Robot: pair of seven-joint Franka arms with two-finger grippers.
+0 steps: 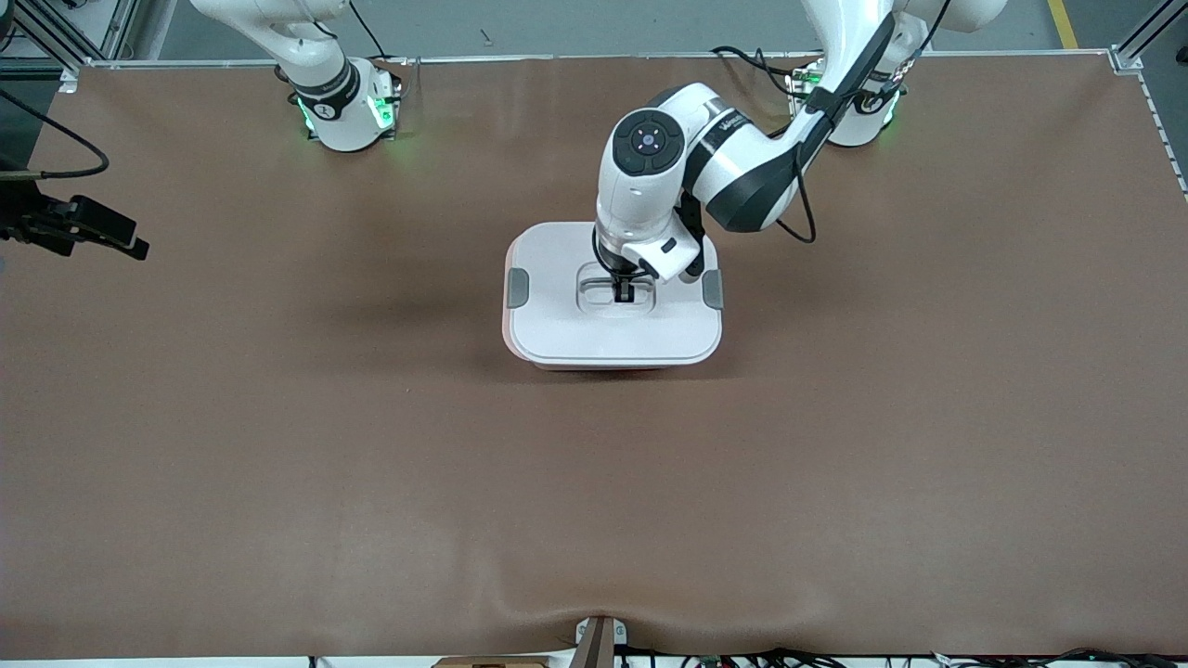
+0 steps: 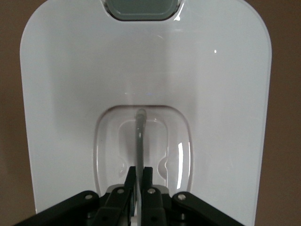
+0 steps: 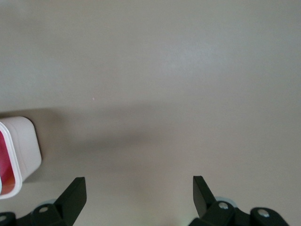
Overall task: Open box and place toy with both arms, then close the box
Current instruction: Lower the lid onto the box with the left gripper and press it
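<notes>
The box (image 1: 557, 325) stands at the middle of the table with its flat white lid (image 2: 70, 94) on. Grey clips (image 1: 517, 288) (image 1: 713, 289) sit at its two ends. My left gripper (image 1: 624, 293) reaches down into the lid's recessed centre. In the left wrist view the left gripper (image 2: 140, 170) is shut on the thin grey handle (image 2: 139, 136), which stands upright between the jaws. My right gripper (image 3: 139, 181) hangs open over bare table, holding nothing, with a white-and-pink corner of the box (image 3: 19, 150) at that view's edge. The toy is out of view.
The brown table mat (image 1: 278, 464) spreads wide around the box. The right arm's base (image 1: 343, 102) and the left arm's base (image 1: 858, 111) stand along the table's back edge. A black mount with cables (image 1: 83, 227) juts in at the right arm's end.
</notes>
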